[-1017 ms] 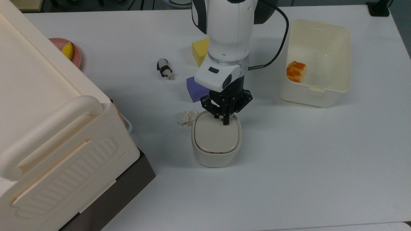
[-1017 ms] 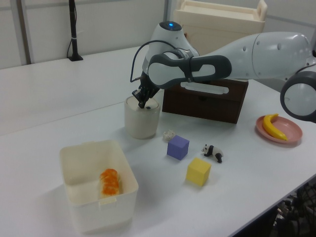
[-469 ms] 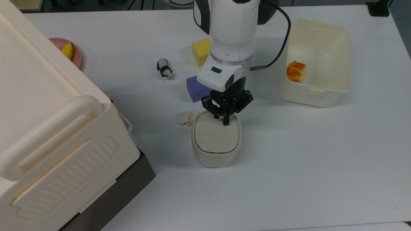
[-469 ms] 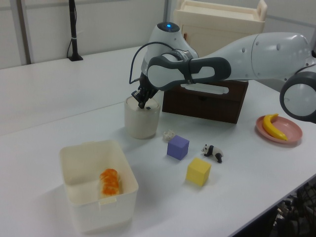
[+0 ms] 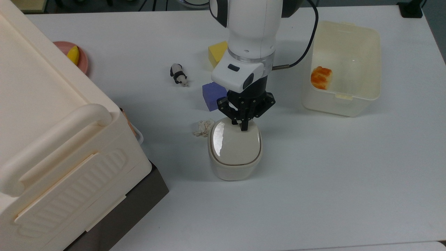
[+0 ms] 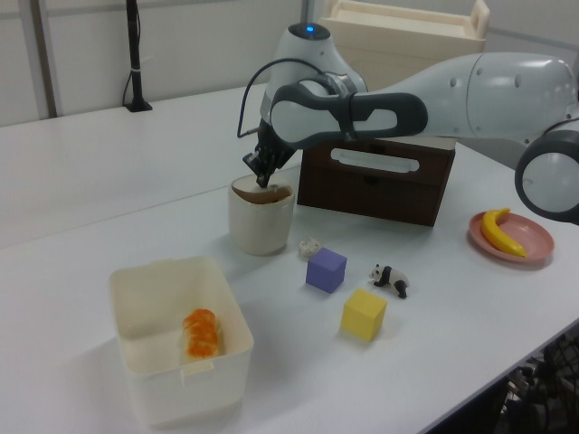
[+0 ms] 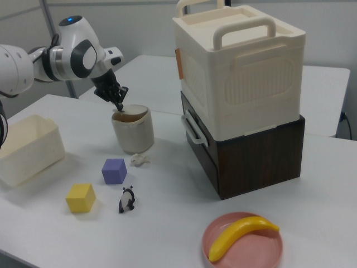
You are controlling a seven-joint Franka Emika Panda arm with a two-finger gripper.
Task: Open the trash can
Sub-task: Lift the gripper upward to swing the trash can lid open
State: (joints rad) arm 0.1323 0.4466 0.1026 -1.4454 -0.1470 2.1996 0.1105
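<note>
**Lid tilted up under the gripper**

Mid-table, a crumpled paper scrap (image 5: 203, 128) lies just beside the trash can (image 5: 234, 153), whose lid (image 5: 236, 142) is tipped up. The gripper (image 5: 244, 127) hangs at the lid's far edge, fingers pressed together. A cream tub (image 5: 343, 101) sits toward the top view's right edge.

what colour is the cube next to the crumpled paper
Purple: the small purple cube sits beside the crumpled white paper, clearest in the right view.

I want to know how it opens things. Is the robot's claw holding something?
No. The gripper holds nothing; its closed tip sits just above the raised back edge of the trash can lid.
</note>
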